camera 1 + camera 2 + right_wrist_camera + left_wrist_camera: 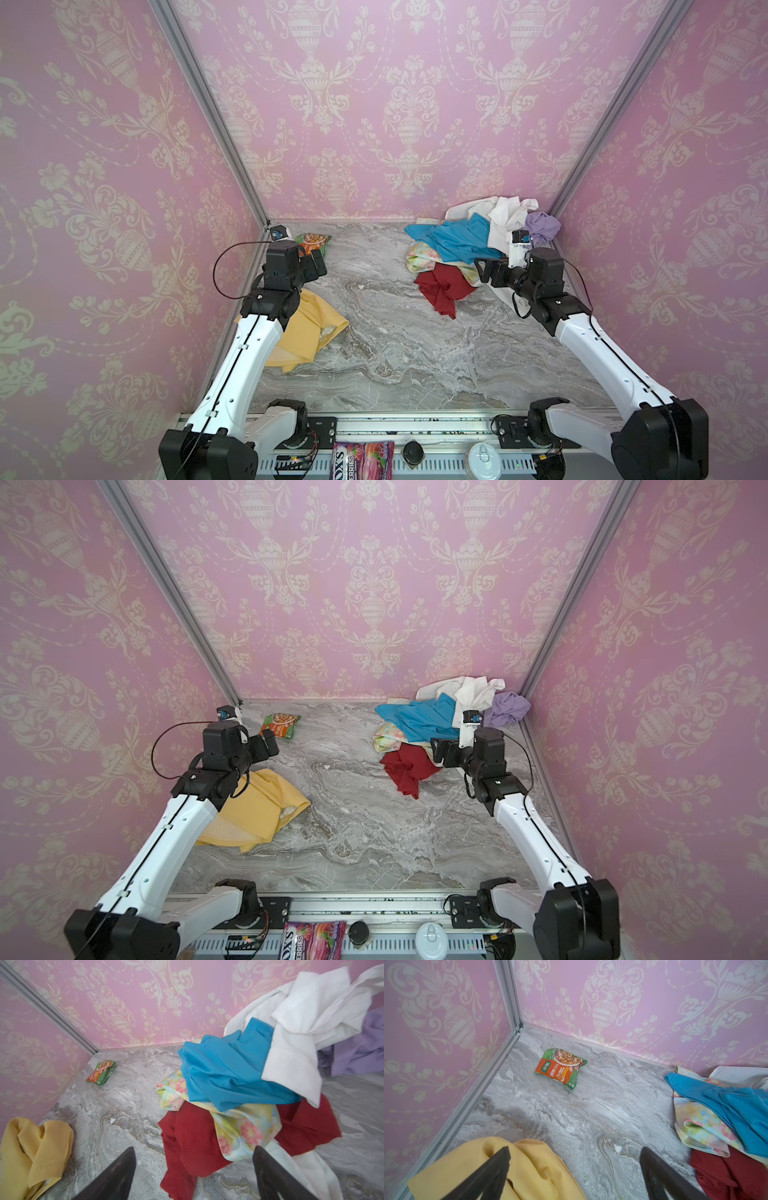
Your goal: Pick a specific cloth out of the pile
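Marble tabletop [395,353]; left pincer [319,262] agape, tilted down near cloth [307,332].

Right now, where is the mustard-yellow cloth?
In both top views the cloth lies on the left of the table, partly hidden by the left arm, apart from the pile at far right.

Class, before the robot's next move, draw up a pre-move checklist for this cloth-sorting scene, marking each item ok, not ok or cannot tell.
1. mustard-yellow cloth lies apart from the pile: ok.
2. left end effector open and empty: ok.
3. right end effector open and empty: ok.
4. snack packet clear of the mustard-yellow cloth: ok.
5. left arm, above that cloth, not touching it: cannot tell.
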`<action>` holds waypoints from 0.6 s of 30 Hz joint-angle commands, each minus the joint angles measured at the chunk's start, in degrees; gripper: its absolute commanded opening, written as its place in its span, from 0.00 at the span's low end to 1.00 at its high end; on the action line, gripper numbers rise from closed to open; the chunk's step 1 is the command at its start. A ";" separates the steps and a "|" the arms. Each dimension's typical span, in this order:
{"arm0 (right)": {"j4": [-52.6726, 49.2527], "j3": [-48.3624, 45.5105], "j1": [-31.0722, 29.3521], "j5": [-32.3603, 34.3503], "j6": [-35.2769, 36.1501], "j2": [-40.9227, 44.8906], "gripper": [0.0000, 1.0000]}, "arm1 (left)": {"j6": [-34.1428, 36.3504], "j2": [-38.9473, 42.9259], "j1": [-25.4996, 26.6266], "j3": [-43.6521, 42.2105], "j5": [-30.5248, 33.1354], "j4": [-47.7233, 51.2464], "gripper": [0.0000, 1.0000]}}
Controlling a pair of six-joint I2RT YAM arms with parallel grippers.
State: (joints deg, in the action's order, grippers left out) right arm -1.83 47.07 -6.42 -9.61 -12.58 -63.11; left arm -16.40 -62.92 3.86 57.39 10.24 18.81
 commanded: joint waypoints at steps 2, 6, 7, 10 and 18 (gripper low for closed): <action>-1.68 -5.85 3.76 6.93 5.38 7.32 0.90 | 6.22 -0.39 -3.35 -6.58 0.26 -10.84 0.99; -1.85 -12.42 6.45 9.91 7.51 14.81 0.90 | 5.46 4.18 -5.63 -18.68 0.86 -19.24 0.99; -1.80 -14.42 6.84 10.85 7.65 16.59 0.91 | 5.43 5.06 -6.34 -21.23 0.47 -20.84 0.99; 1.61 -21.55 7.20 11.93 7.78 22.04 0.91 | 6.85 7.63 -7.01 -28.91 0.66 -27.63 0.99; 17.21 -34.11 7.27 15.39 8.63 21.99 0.95 | 9.35 7.21 -7.77 -39.54 -0.04 -38.15 0.99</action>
State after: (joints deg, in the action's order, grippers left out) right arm 6.28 14.70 0.64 3.01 -5.37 -39.20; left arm -9.21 -55.13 -3.33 19.62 10.44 -12.23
